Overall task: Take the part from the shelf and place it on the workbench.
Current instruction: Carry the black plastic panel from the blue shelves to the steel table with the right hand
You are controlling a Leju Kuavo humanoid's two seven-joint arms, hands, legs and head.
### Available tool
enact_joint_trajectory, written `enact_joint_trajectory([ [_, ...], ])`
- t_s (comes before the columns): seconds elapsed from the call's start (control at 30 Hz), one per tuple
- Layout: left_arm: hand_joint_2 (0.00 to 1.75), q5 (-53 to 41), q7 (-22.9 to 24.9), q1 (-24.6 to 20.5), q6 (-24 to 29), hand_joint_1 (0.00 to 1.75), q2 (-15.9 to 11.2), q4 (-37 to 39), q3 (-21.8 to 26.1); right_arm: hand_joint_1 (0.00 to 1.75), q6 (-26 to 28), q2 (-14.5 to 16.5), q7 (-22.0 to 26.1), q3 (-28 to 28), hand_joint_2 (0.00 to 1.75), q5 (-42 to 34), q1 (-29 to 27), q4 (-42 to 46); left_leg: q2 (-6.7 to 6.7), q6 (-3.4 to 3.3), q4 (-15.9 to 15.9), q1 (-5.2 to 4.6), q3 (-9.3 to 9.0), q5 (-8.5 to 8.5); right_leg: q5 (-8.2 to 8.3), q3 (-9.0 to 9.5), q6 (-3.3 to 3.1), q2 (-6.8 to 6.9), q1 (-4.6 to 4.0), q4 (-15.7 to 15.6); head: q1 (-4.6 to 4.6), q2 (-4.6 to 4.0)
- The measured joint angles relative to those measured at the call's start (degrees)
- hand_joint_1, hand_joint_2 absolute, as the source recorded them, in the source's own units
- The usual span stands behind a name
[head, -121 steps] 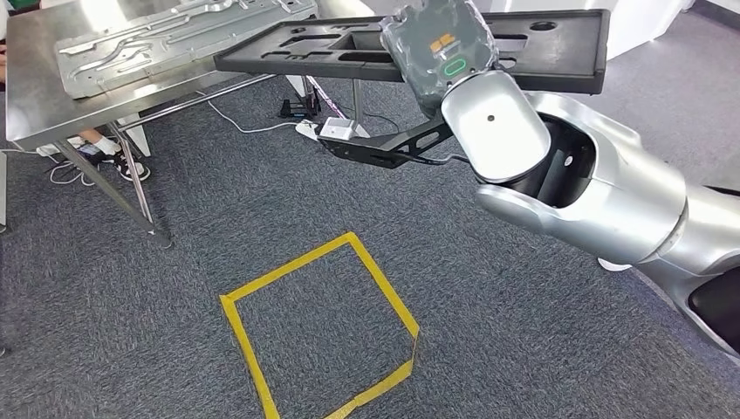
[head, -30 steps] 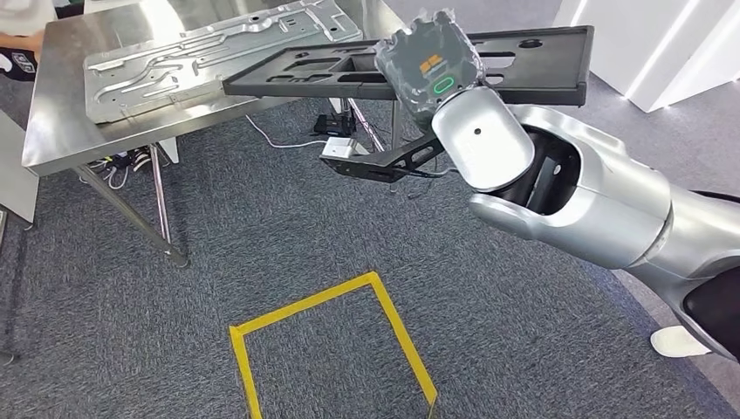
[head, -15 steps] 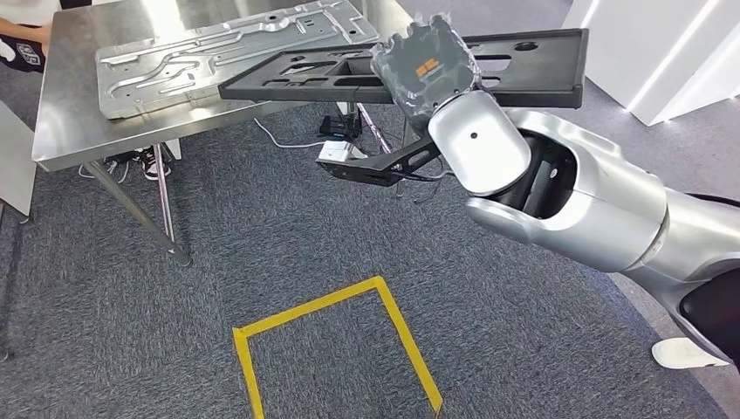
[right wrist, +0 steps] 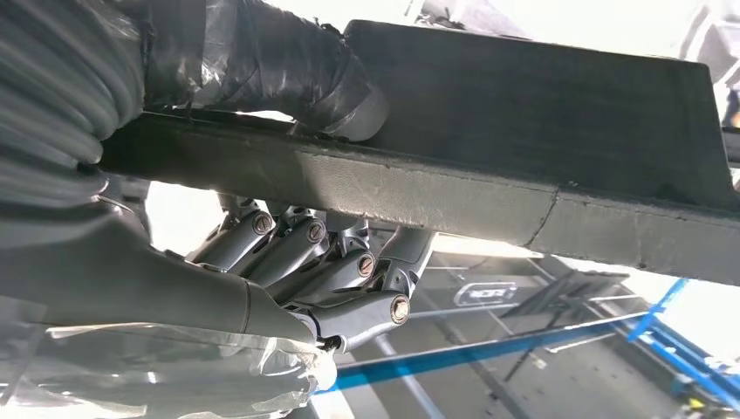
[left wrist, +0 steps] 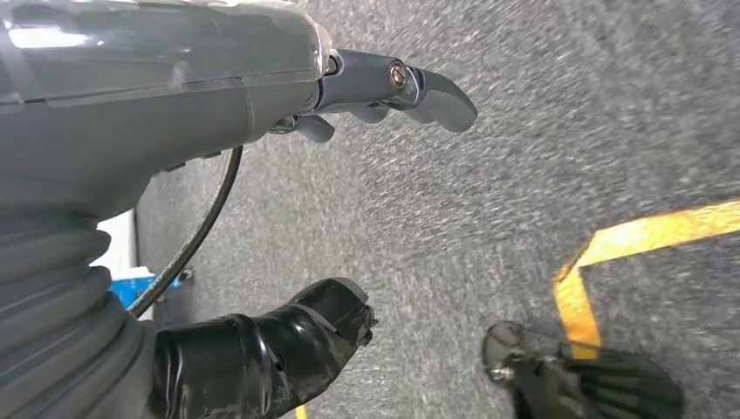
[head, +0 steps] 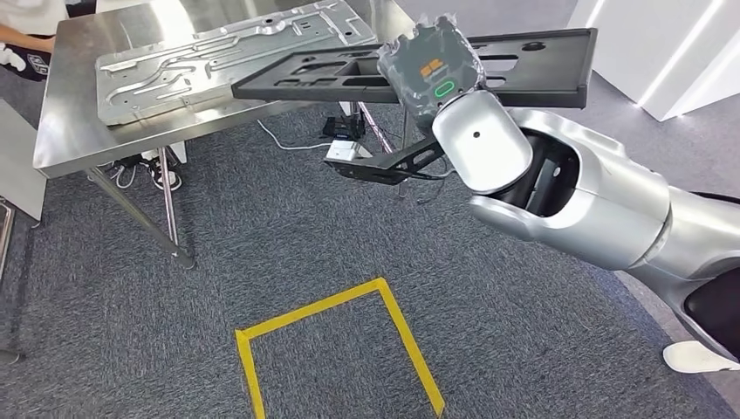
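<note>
Gripping one black part [head: 366,72] — right hand [head: 432,70] clamped; left hand [left wrist: 288,218] empty, fingers apart — one workbench [head: 61,131].

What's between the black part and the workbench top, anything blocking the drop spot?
A silver stamped panel already lies across much of the workbench, right where the part's far end is heading. The right hand grips the part, held above and partly over the bench edge. Bare steel remains along the near edge.
</note>
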State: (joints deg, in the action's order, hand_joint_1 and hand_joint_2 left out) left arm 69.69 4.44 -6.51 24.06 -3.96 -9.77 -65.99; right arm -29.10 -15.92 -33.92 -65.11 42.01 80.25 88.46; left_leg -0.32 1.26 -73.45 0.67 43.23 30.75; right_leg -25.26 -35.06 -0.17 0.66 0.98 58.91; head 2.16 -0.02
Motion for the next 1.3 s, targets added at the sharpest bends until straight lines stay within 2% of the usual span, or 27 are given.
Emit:
enact_joint_trajectory([
  [0.03,1.75,0.01,0.07,0.03,0.02,0.00,0.00,0.00,-0.01,1.75,-0.05,0.02,0.09,-0.14,1.75,0.00,-0.03,-0.01,0.29,0.05,2.50,0.10,-0.98,-1.84,-0.13,0.10,0.09,0.26,0.03,0.03,0.01,0.00],
  [0.1,1.75,0.03,0.18,0.01,0.04,0.00,0.00,0.00,-0.02,1.75,-0.10,0.05,0.28,-0.20,1.75,0.02,-0.01,-0.01,1.95,-0.03,10.10,-0.07,-4.42,-5.36,-0.48,0.39,0.48,0.85,-0.10,0.12,0.02,0.00],
  [0.17,1.75,0.03,0.21,-0.22,0.08,0.00,0.00,0.00,-0.03,1.75,-0.11,0.05,0.38,-0.21,1.75,0.05,0.06,-0.05,3.00,-0.61,14.20,-0.56,-6.29,-6.40,-0.74,0.59,0.98,1.56,-0.35,0.12,-0.04,0.00],
  [0.2,1.75,0.02,0.22,-0.30,0.10,0.00,-0.01,0.00,-0.04,1.75,-0.13,0.07,0.42,-0.24,1.75,0.07,0.08,-0.07,2.76,-0.98,14.46,-0.83,-6.38,-6.23,-0.82,0.67,1.24,1.98,-0.45,0.07,-0.07,0.00],
  [0.27,1.75,0.00,0.22,-0.28,0.14,0.00,-0.01,0.00,-0.05,1.75,-0.14,0.08,0.48,-0.30,1.75,0.10,0.09,-0.10,1.70,-1.66,14.74,-0.76,-6.53,-6.35,-1.17,1.00,1.82,2.67,-0.40,0.05,-0.11,0.00],
  [0.33,1.75,-0.01,0.22,-0.20,0.15,0.00,-0.01,0.00,-0.07,1.75,-0.15,0.05,0.49,-0.32,1.75,0.13,0.14,-0.14,0.80,-2.46,15.25,-0.64,-7.07,-6.51,-2.99,0.20,2.18,1.87,-0.32,2.47,-0.25,0.00],
  [0.37,1.75,-0.01,0.22,-0.20,0.15,0.00,0.00,0.00,-0.08,1.75,-0.16,0.04,0.49,-0.33,1.75,0.14,0.16,-0.16,0.36,-2.79,15.40,-0.64,-7.27,-6.55,-4.57,-1.14,2.19,1.02,-0.32,5.37,-0.33,0.00],
  [0.43,1.75,-0.02,0.22,-0.29,0.15,0.00,0.00,0.00,-0.08,1.75,-0.17,0.07,0.50,-0.48,1.75,0.16,0.14,-0.17,-0.62,-3.23,15.37,-0.74,-7.32,-6.52,-7.65,-5.16,2.00,-0.20,-0.45,13.04,-0.38,0.00],
  [0.47,1.75,-0.02,0.22,-0.31,0.15,0.00,0.00,0.00,-0.09,1.75,-0.19,0.07,0.51,-0.58,1.75,0.17,0.03,-0.19,-1.24,-3.33,15.31,-0.80,-7.34,-6.50,-8.02,-6.66,1.91,-0.44,-0.47,15.54,-0.39,0.00],
  [0.5,1.75,-0.02,0.22,-0.32,0.15,0.00,0.00,0.00,-0.09,1.75,-0.21,0.07,0.52,-0.69,1.75,0.16,-0.06,-0.21,-1.94,-3.39,15.21,-0.84,-7.36,-6.44,-7.26,-7.21,1.79,-0.57,-0.46,16.00,-0.39,0.00],
  [0.53,1.75,-0.02,0.22,-0.31,0.15,0.00,0.00,0.00,-0.10,1.75,-0.22,0.05,0.52,-0.75,1.75,0.16,-0.13,-0.23,-2.52,-3.40,15.05,-0.85,-7.40,-6.35,-5.45,-6.63,1.62,-0.66,-0.46,14.17,-0.40,0.00],
  [0.57,1.75,-0.01,0.22,-0.27,0.15,0.00,0.00,0.00,-0.10,1.75,-0.23,0.02,0.52,-0.76,1.75,0.16,-0.13,-0.24,-3.05,-3.38,14.86,-0.85,-7.45,-6.20,-3.09,-5.17,1.37,-0.81,-0.47,10.62,-0.45,0.00],
  [0.6,1.75,-0.02,0.21,-0.19,0.14,0.00,0.00,0.00,-0.10,1.75,-0.20,0.01,0.52,-0.75,1.75,0.15,-0.10,-0.25,-3.48,-3.27,14.62,-0.90,-7.43,-6.02,-1.36,-3.56,1.09,-1.11,-0.53,6.92,-0.44,0.00],
  [0.63,1.75,-0.03,0.20,-0.12,0.13,0.00,0.00,0.00,-0.10,1.75,-0.15,0.01,0.58,-0.72,1.75,0.11,-0.05,-0.23,-3.79,-3.11,14.34,-0.94,-7.28,-5.87,-0.29,-2.18,0.88,-1.40,-0.54,3.83,-0.45,0.01],
  [0.67,1.75,-0.04,0.19,-0.03,0.11,0.00,0.00,0.00,-0.10,1.75,-0.08,0.04,0.64,-0.69,1.75,0.06,-0.02,-0.22,-4.10,-2.88,14.17,-0.92,-7.09,-5.81,0.10,-1.34,0.71,-1.63,-0.61,1.92,-0.44,0.01],
  [0.73,1.75,-0.07,0.18,0.14,0.07,0.00,-0.02,0.00,-0.10,1.75,0.04,0.10,0.77,-0.66,1.75,-0.03,-0.01,-0.21,-4.57,-2.26,14.22,-0.81,-6.76,-5.95,-0.01,-0.89,0.43,-1.70,-0.69,0.83,-0.45,0.01],
  [0.8,1.75,-0.10,0.19,0.35,0.02,0.00,-0.10,0.03,-0.10,1.75,0.10,0.13,0.78,-0.64,1.75,-0.03,-0.02,-0.22,-4.09,-1.67,13.99,-0.85,-6.60,-5.51,0.34,-0.45,-0.07,-1.34,-0.46,0.12,-0.39,0.00],
  [0.87,1.75,-0.11,0.20,0.33,-0.05,0.00,-0.11,0.07,-0.12,1.75,0.12,0.12,0.76,-0.61,1.75,-0.01,0.05,-0.27,-2.22,-1.06,10.22,-0.78,-5.02,-3.14,0.64,0.06,-0.44,-0.98,-0.17,-0.62,-0.16,0.00],
  [0.93,1.75,-0.12,0.20,0.16,-0.10,0.00,-0.07,0.07,-0.16,1.75,0.13,0.10,0.75,-0.64,1.75,0.02,0.03,-0.31,-0.70,-0.39,3.16,-0.37,-1.73,-0.05,0.66,0.16,-0.54,-0.75,-0.16,-0.74,-0.03,0.00],
  [0.97,1.75,-0.12,0.20,0.11,-0.11,0.00,-0.07,0.07,-0.18,1.75,0.13,0.10,0.75,-0.69,1.75,0.02,-0.05,-0.32,-0.42,-0.13,0.51,-0.15,-0.38,0.66,0.64,0.16,-0.51,-0.67,-0.12,-0.72,-0.03,0.00],
  [1.0,1.75,-0.12,0.20,0.10,-0.11,0.00,-0.07,0.07,-0.20,1.75,0.13,0.10,0.75,-0.74,1.75,0.02,-0.13,-0.32,-0.26,0.10,-0.37,0.04,0.15,0.39,0.60,0.16,-0.46,-0.59,-0.05,-0.70,-0.03,0.00],
  [1.03,1.75,-0.14,0.20,0.13,-0.12,0.00,-0.07,0.07,-0.21,1.75,0.13,0.10,0.75,-0.78,1.75,0.02,-0.18,-0.33,-0.14,0.27,1.03,0.21,-0.44,-0.89,0.54,0.17,-0.37,-0.55,0.05,-0.65,-0.03,0.00],
  [1.1,1.75,-0.18,0.15,0.16,-0.13,0.00,-0.09,0.07,-0.22,1.75,0.13,0.10,0.75,-0.76,1.75,0.02,-0.18,-0.33,0.22,0.44,8.51,0.41,-4.11,-4.51,0.32,0.25,0.00,-0.50,0.22,-0.46,-0.02,0.00],
  [1.13,1.75,-0.20,0.10,0.13,-0.13,0.00,-0.12,0.07,-0.23,1.75,0.14,0.08,0.74,-0.72,1.75,0.02,-0.15,-0.34,0.33,0.30,12.02,0.33,-5.90,-5.66,0.19,0.23,0.29,-0.48,0.20,-0.33,-0.04,0.00],
  [1.17,1.75,-0.21,0.04,0.05,-0.13,0.00,-0.14,0.07,-0.25,1.75,0.14,0.07,0.74,-0.67,1.75,0.03,-0.13,-0.35,0.40,0.06,14.24,0.20,-7.03,-6.15,0.12,0.19,0.62,-0.46,0.16,-0.24,-0.06,0.00],
  [1.23,1.75,-0.23,-0.03,-0.07,-0.14,0.00,-0.17,0.07,-0.34,1.75,0.13,0.05,0.74,-0.63,1.75,0.04,-0.10,-0.38,0.28,-0.66,15.11,-0.17,-7.47,-6.03,0.11,0.17,1.32,-0.40,0.08,-0.29,-0.11,0.00],
  [1.3,1.75,-0.26,-0.06,-0.09,-0.15,0.00,-0.19,0.07,-0.46,1.75,0.13,0.04,0.74,-0.59,1.75,0.04,-0.07,-0.40,0.20,-1.41,15.43,-0.09,-7.71,-6.23,-0.29,0.12,1.94,-0.37,0.15,0.02,-0.16,0.00],
])
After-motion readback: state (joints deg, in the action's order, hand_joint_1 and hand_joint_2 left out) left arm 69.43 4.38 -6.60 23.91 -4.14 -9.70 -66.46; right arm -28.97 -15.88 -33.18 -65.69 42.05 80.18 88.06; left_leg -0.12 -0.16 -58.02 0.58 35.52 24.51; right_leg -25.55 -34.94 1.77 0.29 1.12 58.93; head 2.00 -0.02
